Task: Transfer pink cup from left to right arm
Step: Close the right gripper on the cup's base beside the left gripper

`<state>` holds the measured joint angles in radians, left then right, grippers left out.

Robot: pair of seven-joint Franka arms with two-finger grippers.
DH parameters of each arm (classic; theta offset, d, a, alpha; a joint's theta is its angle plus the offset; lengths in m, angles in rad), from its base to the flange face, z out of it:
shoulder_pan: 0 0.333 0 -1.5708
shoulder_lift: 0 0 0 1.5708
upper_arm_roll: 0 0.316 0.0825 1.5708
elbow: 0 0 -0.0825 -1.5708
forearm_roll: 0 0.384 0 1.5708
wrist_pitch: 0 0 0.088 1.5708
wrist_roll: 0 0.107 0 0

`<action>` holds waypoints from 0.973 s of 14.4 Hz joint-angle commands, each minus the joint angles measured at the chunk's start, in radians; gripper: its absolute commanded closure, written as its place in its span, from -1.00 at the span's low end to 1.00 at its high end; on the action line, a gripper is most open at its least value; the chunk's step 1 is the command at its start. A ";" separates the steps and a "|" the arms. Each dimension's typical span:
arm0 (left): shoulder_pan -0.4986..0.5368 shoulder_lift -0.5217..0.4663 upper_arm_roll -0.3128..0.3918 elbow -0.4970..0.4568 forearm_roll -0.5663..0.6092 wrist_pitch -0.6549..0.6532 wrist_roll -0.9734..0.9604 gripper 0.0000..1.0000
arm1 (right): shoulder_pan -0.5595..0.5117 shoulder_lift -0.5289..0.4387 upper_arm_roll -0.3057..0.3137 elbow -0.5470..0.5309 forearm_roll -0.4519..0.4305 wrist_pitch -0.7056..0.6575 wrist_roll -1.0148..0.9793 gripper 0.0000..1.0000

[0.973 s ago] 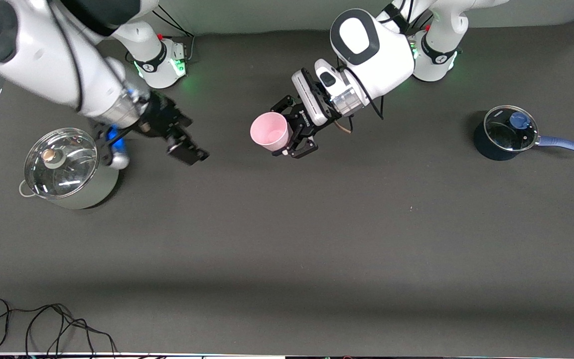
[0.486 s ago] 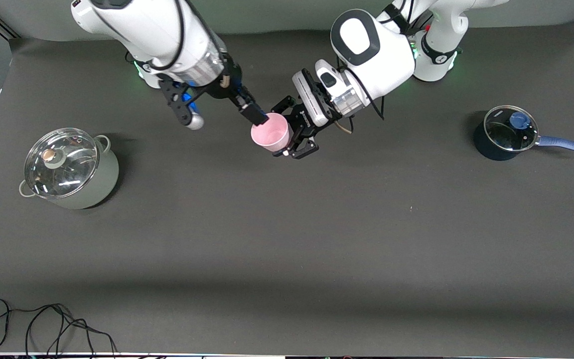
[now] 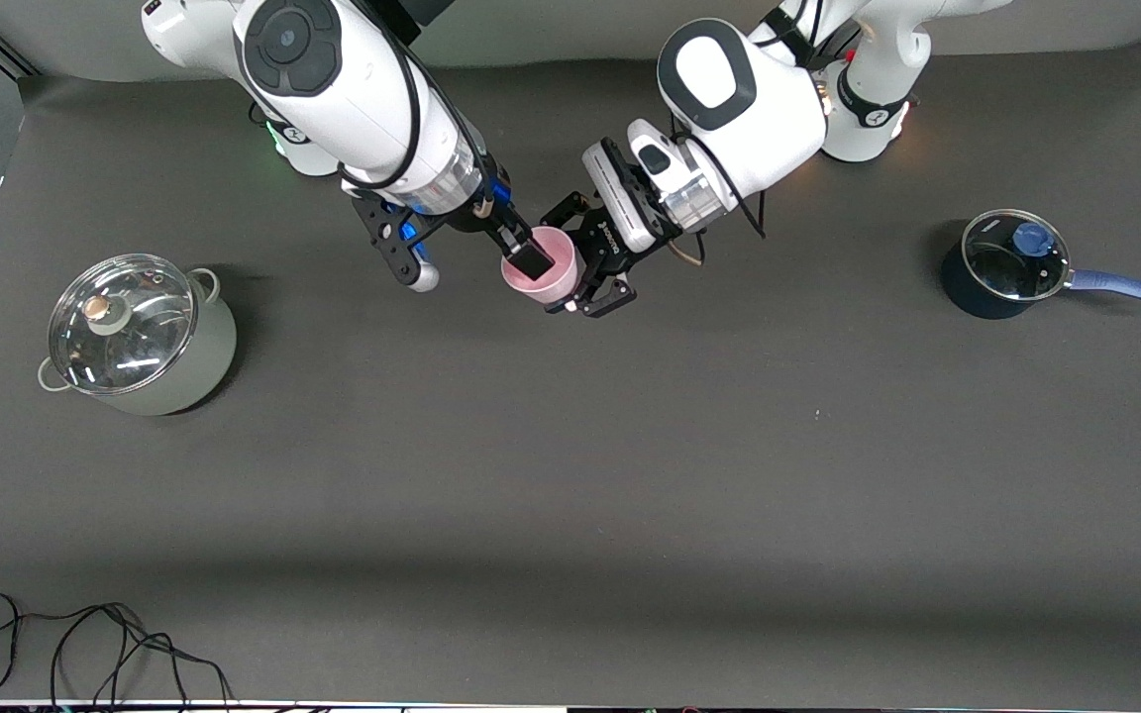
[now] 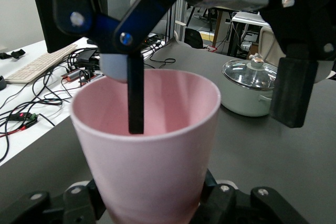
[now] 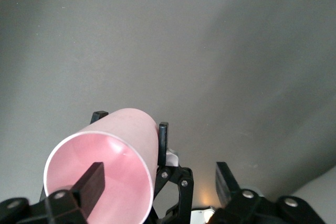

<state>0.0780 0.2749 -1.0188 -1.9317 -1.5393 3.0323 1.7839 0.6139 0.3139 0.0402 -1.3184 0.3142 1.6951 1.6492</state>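
The left gripper [image 3: 585,265] holds the pink cup [image 3: 543,265] in the air over the counter [image 3: 630,475], its chunky fingers [image 3: 614,294] clamped on the cup's lower body. The right gripper [image 3: 523,250] is at the cup's mouth with its fingers apart: one slim finger [image 3: 532,261] is inside the cup, the other outside its wall.

The front view shows only the inner finger against the pink interior. The left wrist view shows both: one flat finger [image 4: 136,95] hangs down inside the cup [image 4: 152,166], the other finger [image 4: 294,90] stands clear of the rim. The right wrist view shows the cup [image 5: 107,169] lying with its mouth toward the camera and the left gripper's linked fingers [image 5: 164,140] on its body.

One second earlier, the right gripper was over the counter near the steel pot [image 3: 135,332], well apart from the cup. It has since crossed to the cup and entered its mouth. The cup and left gripper have not shifted.

The steel pot, with glass lid, stands toward the right arm's end. A dark blue saucepan [image 3: 1011,262] stands toward the left arm's end. A black cable [image 3: 95,649] lies at the counter's near edge. Nothing stands between the grippers.
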 commanded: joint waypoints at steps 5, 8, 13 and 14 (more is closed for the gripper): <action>0.006 -0.025 -0.004 -0.012 -0.018 0.008 -0.015 0.09 | -0.005 0.002 -0.017 0.056 -0.010 0.000 0.006 1.00; 0.008 -0.022 -0.004 -0.006 -0.019 0.008 -0.027 -0.08 | -0.006 0.002 -0.017 0.057 -0.012 0.000 0.001 1.00; 0.008 -0.022 -0.004 -0.006 -0.019 0.008 -0.029 -0.08 | -0.006 0.002 -0.019 0.057 -0.014 0.000 0.001 1.00; 0.008 -0.022 -0.004 -0.006 -0.019 0.008 -0.029 -0.08 | -0.008 0.002 -0.019 0.059 -0.014 0.000 0.001 1.00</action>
<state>0.0836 0.2749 -1.0185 -1.9302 -1.5407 3.0365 1.7764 0.6082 0.3131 0.0235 -1.2808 0.3128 1.6921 1.6430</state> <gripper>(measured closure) 0.361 0.974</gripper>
